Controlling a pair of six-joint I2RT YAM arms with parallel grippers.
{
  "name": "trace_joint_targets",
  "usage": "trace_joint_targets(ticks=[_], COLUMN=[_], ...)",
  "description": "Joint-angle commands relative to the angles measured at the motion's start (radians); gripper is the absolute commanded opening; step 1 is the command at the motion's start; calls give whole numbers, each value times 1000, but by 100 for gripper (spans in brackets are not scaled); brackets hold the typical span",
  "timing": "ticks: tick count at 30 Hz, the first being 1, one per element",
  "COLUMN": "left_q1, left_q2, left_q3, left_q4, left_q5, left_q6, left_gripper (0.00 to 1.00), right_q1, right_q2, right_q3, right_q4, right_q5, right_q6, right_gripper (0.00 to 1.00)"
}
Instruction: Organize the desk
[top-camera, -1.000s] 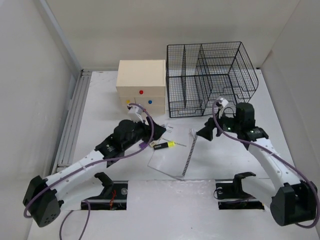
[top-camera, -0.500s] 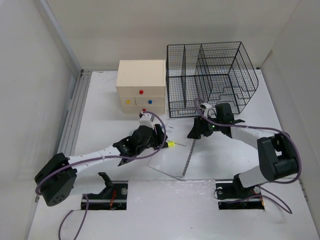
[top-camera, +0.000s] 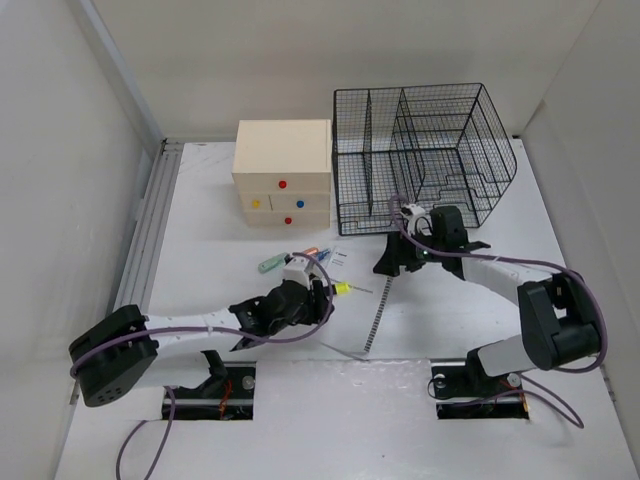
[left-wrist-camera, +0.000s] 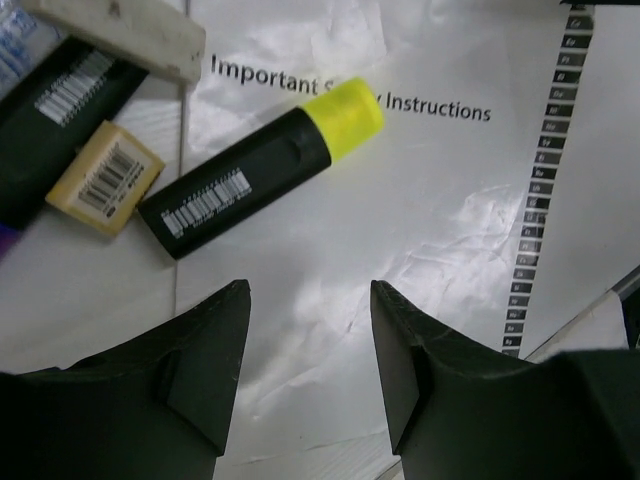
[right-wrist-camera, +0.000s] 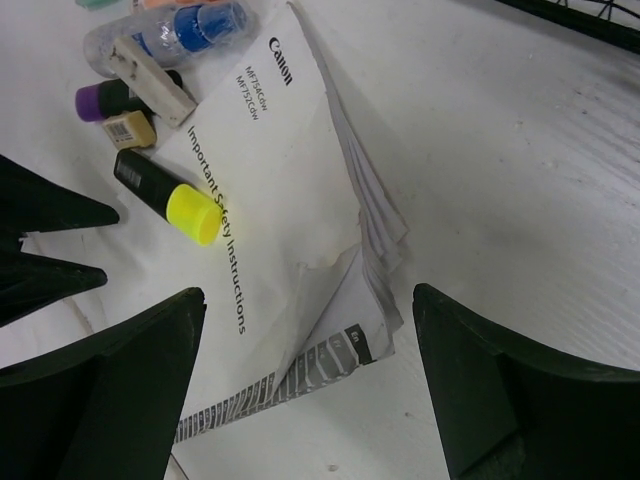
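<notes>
The white desk holds a Canon "Important Safety Instructions" booklet near its middle. A black highlighter with a yellow cap lies on the booklet's upper left part. My left gripper hovers open just short of the highlighter, with only paper between its fingers. My right gripper stands wide open over the booklet's curled top right corner, holding nothing.
A beige drawer box and a black wire mesh organizer stand at the back. A metal rail runs along the left edge. A purple-capped marker, a barcoded eraser, a blue-capped item and a teal item lie left of the booklet.
My left gripper has come down toward the highlighter, its jaws narrowing a little, uncovering small items behind it. My right gripper has come down over the booklet's top corner.
</notes>
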Motion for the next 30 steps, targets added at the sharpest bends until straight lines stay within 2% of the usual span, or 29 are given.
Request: trace_joint_targets(ticks=[1, 9, 14, 17, 21, 22, 24, 25, 28, 29, 30], left_q1=[-24, -42, -64, -73, -82, -82, -91, -92, -92, -92, -92], left_q2=[-32, 77, 197, 277, 352, 364, 375, 375, 384, 369, 357], left_q3=[-42, -52, 19, 41, 62, 63, 63, 63, 63, 63, 63], left_q4=[61, 79, 56, 56, 77, 100, 110, 110, 110, 110, 110], left_q5=[2, -42, -42, -42, -5, 17, 18, 30, 30, 30, 30], left_q6=[-54, -92, -102, -102, -112, -112, -122, -122, -122, -122, -122], left_gripper=[48, 48, 45, 43, 42, 40, 40, 40, 40, 40, 46], right_q1=[15, 45, 83, 108, 131, 131, 131, 131, 131, 131, 131], right_q2=[9, 71, 126, 135, 123, 100, 77, 51, -16, -35, -55], right_q3=[-7, -7, 2, 12, 12, 12, 12, 3, 3, 3, 3], right_q4=[45, 45, 45, 45, 45, 45, 45, 45, 45, 45, 45], right_q5=[-7, -7, -43, -69, -79, -79, -79, -79, -79, -65, -65], right_q6=[10, 10, -8, -17, -26, -26, -37, -37, -46, -61, -62], right_gripper=[90, 90, 90, 86, 67, 53, 32, 17, 0, 0, 0])
